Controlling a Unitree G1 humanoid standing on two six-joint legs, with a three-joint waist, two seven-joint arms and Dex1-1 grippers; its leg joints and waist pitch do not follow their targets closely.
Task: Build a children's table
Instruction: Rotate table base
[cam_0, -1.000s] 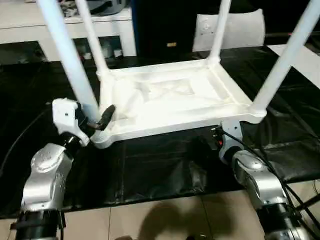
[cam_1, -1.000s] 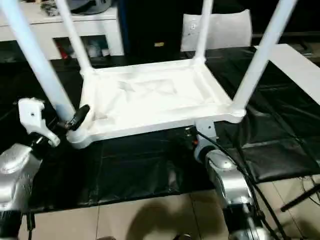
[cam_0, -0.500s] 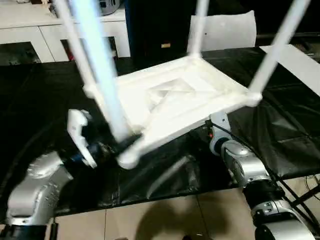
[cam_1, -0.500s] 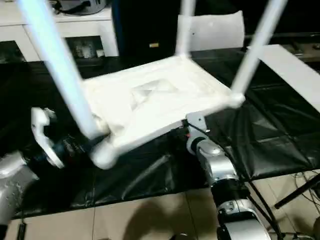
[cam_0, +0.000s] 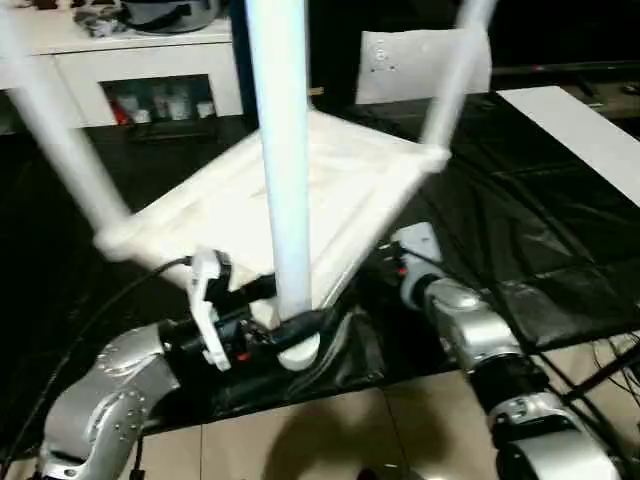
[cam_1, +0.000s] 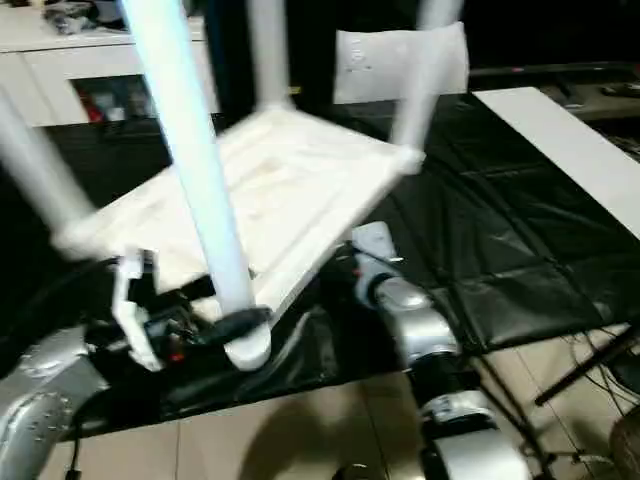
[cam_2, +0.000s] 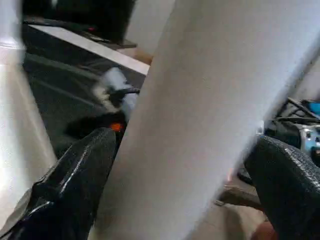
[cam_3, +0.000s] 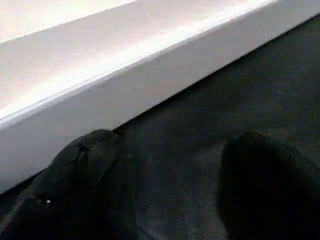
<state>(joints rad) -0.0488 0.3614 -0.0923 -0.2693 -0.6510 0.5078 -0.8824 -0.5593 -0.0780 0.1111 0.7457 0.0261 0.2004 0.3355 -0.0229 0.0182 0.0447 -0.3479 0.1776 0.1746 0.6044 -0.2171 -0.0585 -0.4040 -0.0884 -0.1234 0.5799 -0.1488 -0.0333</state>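
Four white legs (cam_0: 283, 170) rise from the one upturned tabletop (cam_0: 255, 205), each seated in a corner socket, and the whole children's table sits tilted over the black-covered work table (cam_0: 560, 200), its near corner (cam_0: 297, 350) low by the table's front edge; the left gripper (cam_0: 268, 312) grasps the nearest leg just above that socket, a black finger on either side. The left wrist view shows the fingers (cam_2: 75, 190) flanking the thick white tube; the right wrist view shows the right gripper (cam_3: 165, 190) spread wide and empty, hovering just beside the tabletop's white rim (cam_3: 125, 75) above the black cover.
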